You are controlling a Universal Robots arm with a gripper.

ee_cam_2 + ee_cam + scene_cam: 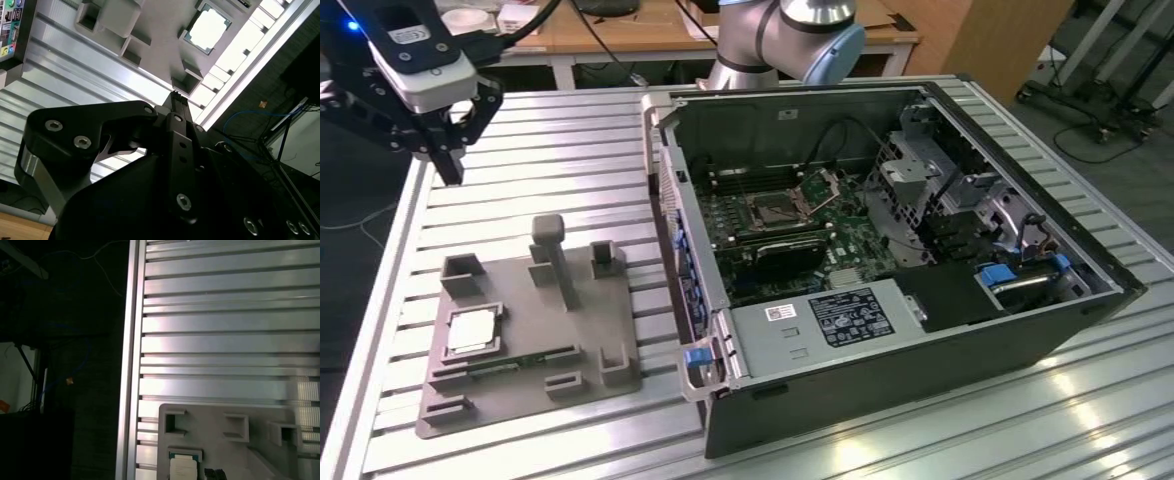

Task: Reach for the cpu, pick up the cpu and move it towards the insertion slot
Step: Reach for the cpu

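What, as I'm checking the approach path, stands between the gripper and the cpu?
Nothing visible does. The gripper hangs over the slatted table past the grey fixture's far end; the cpu lies uncovered in its recess. The fixture's tall post stands off toward the exterior view's right.

One cpu [471,330], one insertion slot [771,212], one gripper [450,172]

cpu [471,330] on fixture [520,300] — beside case [854,390]
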